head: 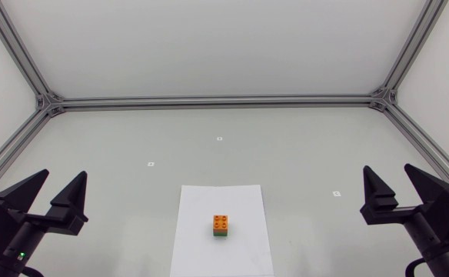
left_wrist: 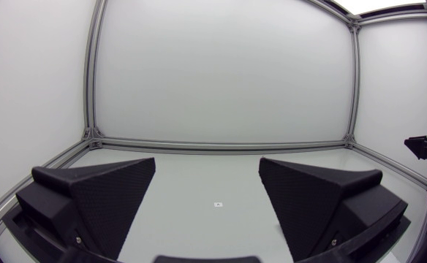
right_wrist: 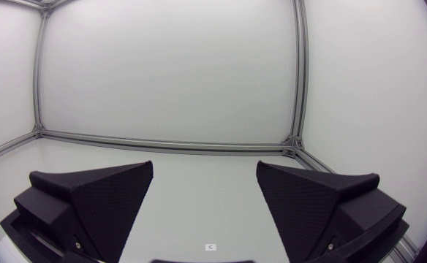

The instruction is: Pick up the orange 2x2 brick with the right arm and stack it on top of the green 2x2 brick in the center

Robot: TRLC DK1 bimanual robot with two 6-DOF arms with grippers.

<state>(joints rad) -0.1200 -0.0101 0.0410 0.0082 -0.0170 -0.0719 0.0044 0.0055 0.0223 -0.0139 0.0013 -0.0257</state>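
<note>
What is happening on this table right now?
Nothing is being handled at this moment. The orange 2x2 plastic brick sits on top of the green 2x2 plastic brick, on a white paper sheet in the middle. The matte black left gripper and right gripper stand at the two sides, open and empty, away from the stack.

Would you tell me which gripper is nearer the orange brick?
Neither clearly: the left gripper is off to the left of the orange brick, the right gripper off to its right, about equally far.
</note>
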